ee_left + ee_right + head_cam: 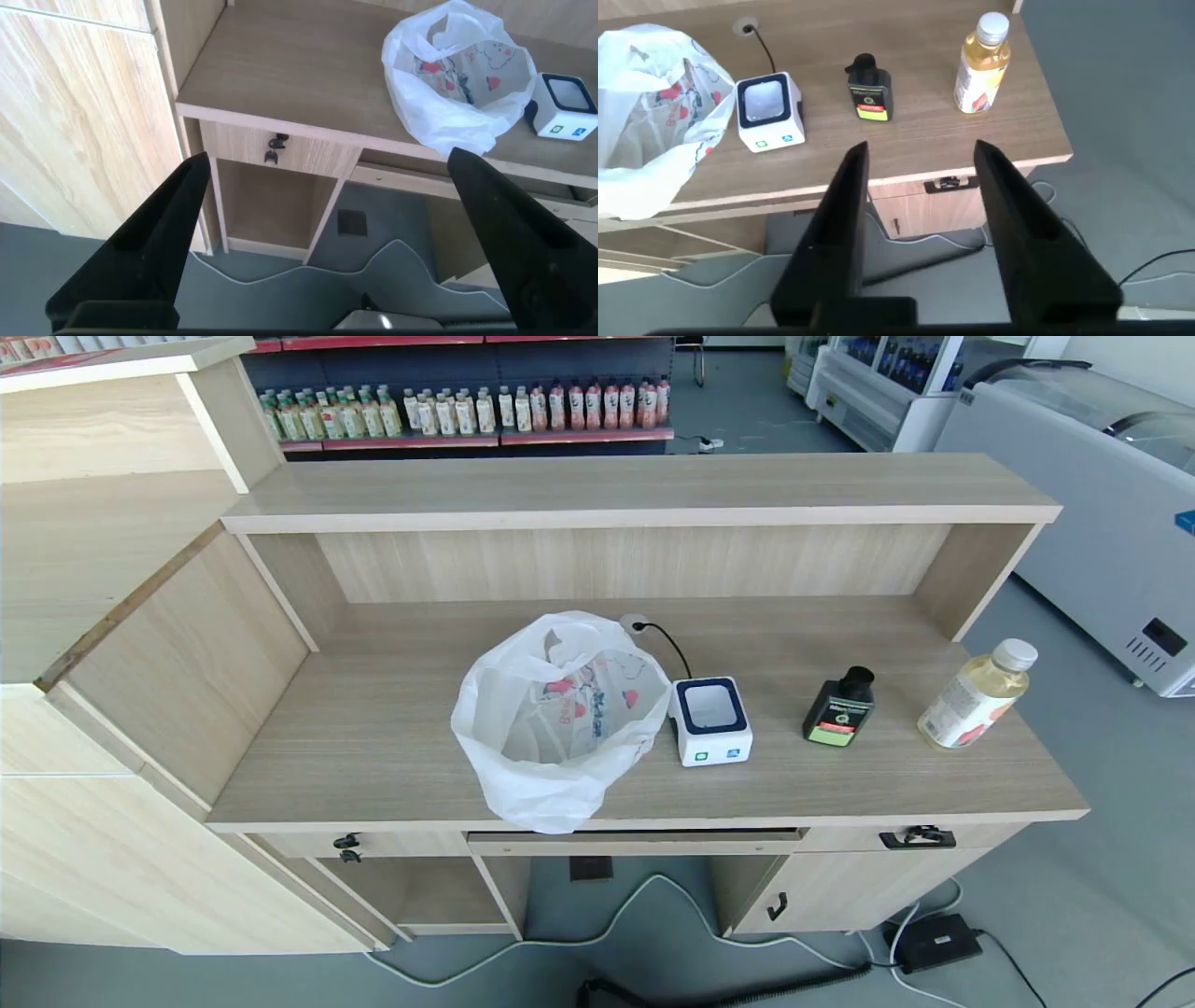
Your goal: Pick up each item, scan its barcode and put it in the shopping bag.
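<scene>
An open white shopping bag (558,719) (458,77) (649,103) sits mid-counter, hanging slightly over the front edge. A white barcode scanner (711,720) (563,105) (769,111) stands just to its right. Further right lies a small black bottle (839,707) (868,90) with a green and red label. A yellow drink bottle (977,694) (981,63) with a white cap stands near the counter's right end. My left gripper (327,243) is open, high in front of the counter's left part. My right gripper (920,233) is open, high in front of the counter near the black bottle. Neither holds anything.
The wooden counter (392,756) has a raised back shelf (644,490) and side walls. A black cable (668,644) runs from the scanner to a hole at the back. Drawers and cabinet doors sit below the front edge (915,837). Cables lie on the floor.
</scene>
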`<state>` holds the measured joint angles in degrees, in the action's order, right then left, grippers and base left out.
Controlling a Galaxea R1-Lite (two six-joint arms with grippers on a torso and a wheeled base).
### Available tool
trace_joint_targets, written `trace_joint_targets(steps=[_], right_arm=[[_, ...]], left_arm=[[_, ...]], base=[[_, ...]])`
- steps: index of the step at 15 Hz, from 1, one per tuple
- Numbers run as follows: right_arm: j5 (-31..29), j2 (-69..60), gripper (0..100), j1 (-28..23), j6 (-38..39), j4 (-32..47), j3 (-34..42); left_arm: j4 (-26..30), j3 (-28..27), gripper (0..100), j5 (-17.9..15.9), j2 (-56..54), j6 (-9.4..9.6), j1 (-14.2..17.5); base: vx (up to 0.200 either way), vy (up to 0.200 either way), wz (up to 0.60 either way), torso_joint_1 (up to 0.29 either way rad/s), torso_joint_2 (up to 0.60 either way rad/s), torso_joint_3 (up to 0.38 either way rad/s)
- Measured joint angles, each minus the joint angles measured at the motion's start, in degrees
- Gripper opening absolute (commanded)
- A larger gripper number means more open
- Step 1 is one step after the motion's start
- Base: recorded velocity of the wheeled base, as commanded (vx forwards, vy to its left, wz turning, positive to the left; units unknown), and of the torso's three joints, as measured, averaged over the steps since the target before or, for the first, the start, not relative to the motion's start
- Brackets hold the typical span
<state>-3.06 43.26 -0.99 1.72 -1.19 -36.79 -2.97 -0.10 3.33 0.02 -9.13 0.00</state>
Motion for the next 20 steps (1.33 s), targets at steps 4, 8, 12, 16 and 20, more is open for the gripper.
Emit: trace_joint_targets(steps=[4, 8, 12, 16, 20], right_arm=[[0.0, 16.9, 100, -1.0, -0.8, -10.1, -0.5], [3.2, 33.5, 100, -3.7, -8.2, -24.9, 0.0], [9.4, 46.9, 100, -7.7, -18.7, -29.6, -4.8], [10.4, 55.7, 100, -8.0, -20.0, -30.6, -7.9], [10.3, 62.0, 100, -6.6, -19.9, -30.5, -13.8]], left_arm=[[0.0, 0.0, 100, 0.0, 0.0, 0.02, 0.0], [0.0, 0.0, 100, 0.0, 0.0, 0.00, 0.0], [0.0, 0.0, 100, 0.0, 0.0, 0.00, 0.0], [0.0, 0.0, 100, 0.0, 0.0, 0.00, 0.0], [0.0, 0.0, 100, 0.0, 0.0, 0.02, 0.0]], base=[[0.000, 0.000, 0.00, 0.000, 0.00, 0.000], [0.000, 0.000, 0.00, 0.000, 0.00, 0.000], [0.000, 0.000, 0.00, 0.000, 0.00, 0.000], [0.000, 0.000, 0.00, 0.000, 0.00, 0.000], [0.000, 0.000, 0.00, 0.000, 0.00, 0.000]])
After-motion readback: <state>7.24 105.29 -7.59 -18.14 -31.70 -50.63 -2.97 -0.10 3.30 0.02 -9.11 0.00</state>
